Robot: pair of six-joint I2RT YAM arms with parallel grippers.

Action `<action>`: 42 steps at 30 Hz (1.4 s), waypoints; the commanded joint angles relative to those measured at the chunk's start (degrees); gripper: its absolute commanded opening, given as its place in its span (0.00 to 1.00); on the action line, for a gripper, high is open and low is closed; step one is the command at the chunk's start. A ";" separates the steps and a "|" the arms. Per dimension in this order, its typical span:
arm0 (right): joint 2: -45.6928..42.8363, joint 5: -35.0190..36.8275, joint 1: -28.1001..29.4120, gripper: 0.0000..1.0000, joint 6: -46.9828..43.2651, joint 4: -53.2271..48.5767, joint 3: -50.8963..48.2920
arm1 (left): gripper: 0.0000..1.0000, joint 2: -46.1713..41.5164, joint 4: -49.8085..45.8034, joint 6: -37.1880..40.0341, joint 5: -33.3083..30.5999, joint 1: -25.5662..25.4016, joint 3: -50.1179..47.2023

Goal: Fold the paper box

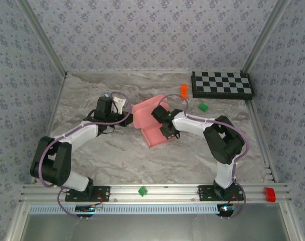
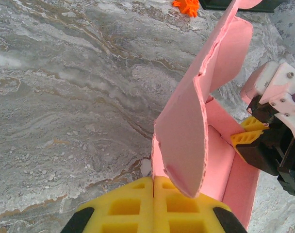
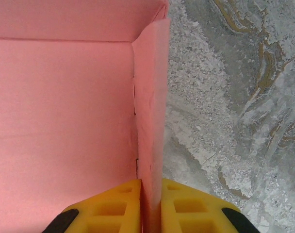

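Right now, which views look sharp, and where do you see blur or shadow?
Top external: even light, sharp, only faint shadows on the table. Left wrist: the marble is sharp, the left gripper soft. Right wrist: the paper box wall blurs near the lens; no glare.

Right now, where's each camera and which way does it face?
Top external: above and behind the arms, looking down on the table; left tool and right tool at the paper box.
Left wrist: on the left arm, facing along its yellow fingers at a box wall and raised flap.
Right wrist: on that arm, looking down its fingers pinching a box wall.
Shared: top and left wrist both show the right tool and orange toy.
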 commanded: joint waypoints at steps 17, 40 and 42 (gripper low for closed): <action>-3.79 -6.20 -0.40 0.24 3.81 0.49 0.25 | 0.00 2.72 0.55 2.78 3.58 -0.36 5.09; -12.99 -9.44 -3.83 0.48 8.21 7.05 -6.76 | 0.16 8.64 2.69 8.02 6.32 -0.62 10.13; -14.73 -9.59 -4.39 0.48 8.53 7.97 -7.92 | 0.31 8.38 2.59 7.98 5.90 -0.62 10.46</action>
